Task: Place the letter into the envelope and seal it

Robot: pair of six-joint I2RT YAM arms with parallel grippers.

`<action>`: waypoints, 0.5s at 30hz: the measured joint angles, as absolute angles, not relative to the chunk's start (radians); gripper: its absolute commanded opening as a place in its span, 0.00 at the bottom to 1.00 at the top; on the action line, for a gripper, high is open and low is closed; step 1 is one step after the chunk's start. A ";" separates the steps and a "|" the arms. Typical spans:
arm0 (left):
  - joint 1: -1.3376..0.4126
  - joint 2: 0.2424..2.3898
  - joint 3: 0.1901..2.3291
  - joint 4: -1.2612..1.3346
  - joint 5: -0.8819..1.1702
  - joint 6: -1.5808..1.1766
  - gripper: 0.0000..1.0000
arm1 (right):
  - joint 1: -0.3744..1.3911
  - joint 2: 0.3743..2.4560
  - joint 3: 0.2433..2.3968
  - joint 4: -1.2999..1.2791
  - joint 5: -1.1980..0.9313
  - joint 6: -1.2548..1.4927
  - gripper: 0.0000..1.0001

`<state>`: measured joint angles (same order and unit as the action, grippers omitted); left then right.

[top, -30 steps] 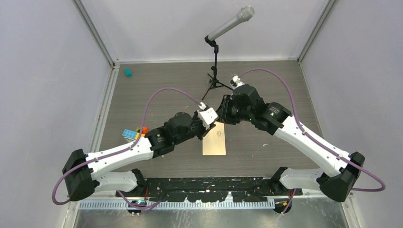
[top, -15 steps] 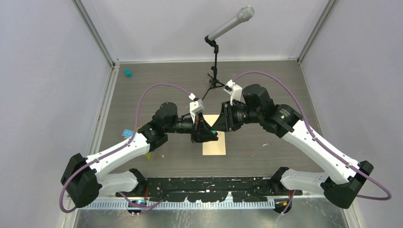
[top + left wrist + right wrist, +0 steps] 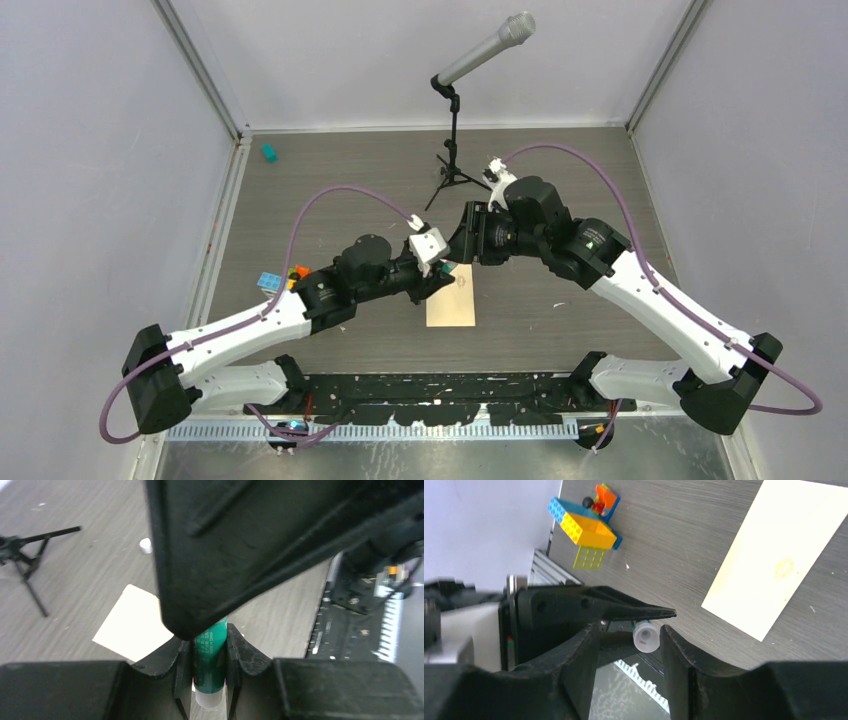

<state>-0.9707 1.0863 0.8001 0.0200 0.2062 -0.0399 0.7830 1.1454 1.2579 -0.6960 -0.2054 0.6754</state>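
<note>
Showing left gripper (image 3: 210, 647) clamped on green tube (image 3: 209, 661); we see right gripper (image 3: 628, 645) parted, jaws flanking tube's white cap (image 3: 645, 639) without clear contact; envelope (image 3: 451, 300) flat on table (image 3: 300, 200), mid-width, nearer front edge, diamond mark up, far end hidden by left gripper.

A grey wood-grain bench (image 3: 300, 190) forms the floor of a booth closed in by plain, pale lilac-grey walls (image 3: 100, 150) on the left, right and far sides. Aluminium posts (image 3: 207, 75) rise at the two far corners. A microphone (image 3: 487, 47) on a black tripod stand (image 3: 453, 158) stands near the far edge. A black perforated rail (image 3: 440, 385) lines the near edge. The light is soft and even, casting faint shadows.
</note>
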 measured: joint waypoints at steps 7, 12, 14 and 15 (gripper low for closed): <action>-1.063 1.086 0.801 -0.002 -0.050 0.096 0.00 | 0.804 1.158 1.233 -0.677 -0.094 0.792 0.44; -1.068 1.087 0.801 0.003 -0.119 0.132 0.00 | 0.812 1.190 1.233 -0.678 -0.057 0.820 0.43; -1.068 1.090 0.801 0.003 -0.134 0.139 0.00 | 0.814 1.194 1.232 -0.678 -0.052 0.825 0.42; -1.068 1.092 0.801 0.003 -0.138 0.140 0.00 | 0.815 1.194 1.232 -0.678 -0.049 0.827 0.41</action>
<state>-1.0676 1.0916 0.8005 0.0029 -0.1379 0.1398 0.8154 1.1938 1.2320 -0.6781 -0.0490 0.8272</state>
